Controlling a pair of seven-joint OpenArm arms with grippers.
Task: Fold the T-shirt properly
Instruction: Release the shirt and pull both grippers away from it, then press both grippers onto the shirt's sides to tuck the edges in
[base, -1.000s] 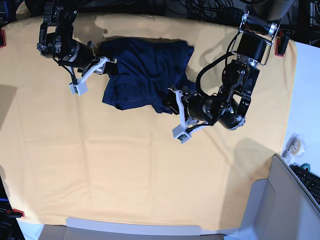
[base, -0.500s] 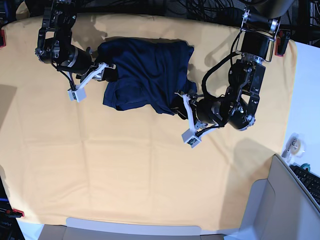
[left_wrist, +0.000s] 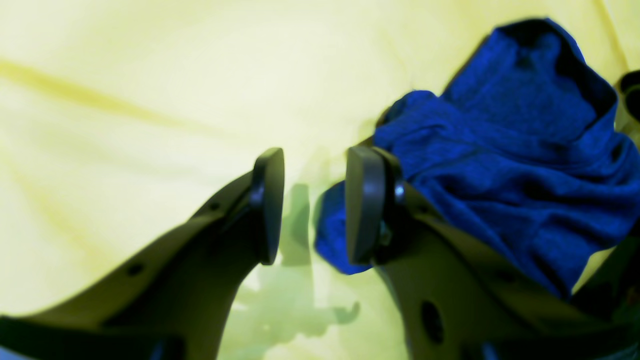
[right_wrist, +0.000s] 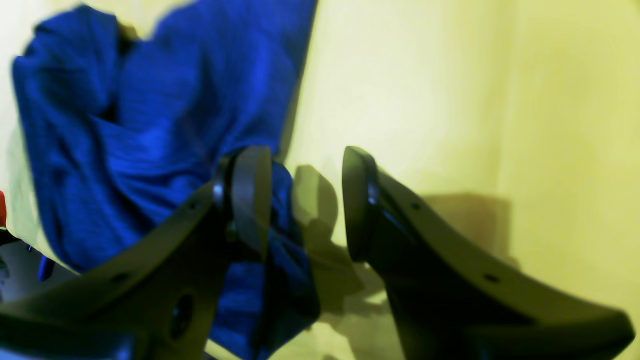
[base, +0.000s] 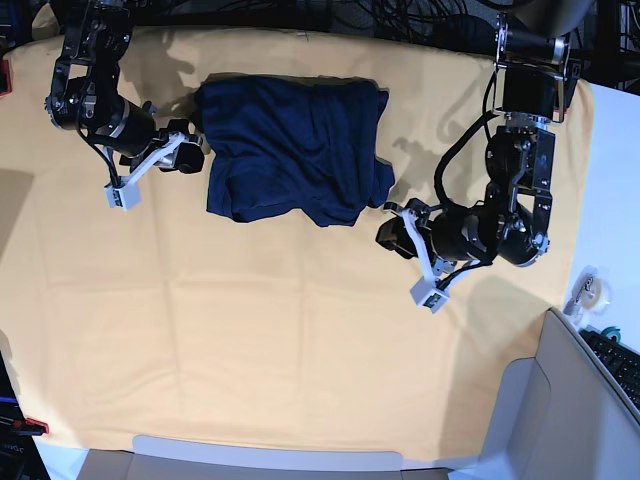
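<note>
Right tool (base: 150, 172), at the left of the base view: now drawn back clear of the T-shirt (base: 290, 150); a second ago it sat at the shirt's edge. Jaws spread, nothing between them.

T-shirt: lies as a compact dark bundle on the yellow desk cloth (base: 250, 340), toward the far side, edges uneven.

Left tool (base: 415, 255), at the right: also pulled away from the hem, jaws spread and empty.

Reading: both arms have let go. The fold looks placed, perhaps finished, though still rumpled.
</note>
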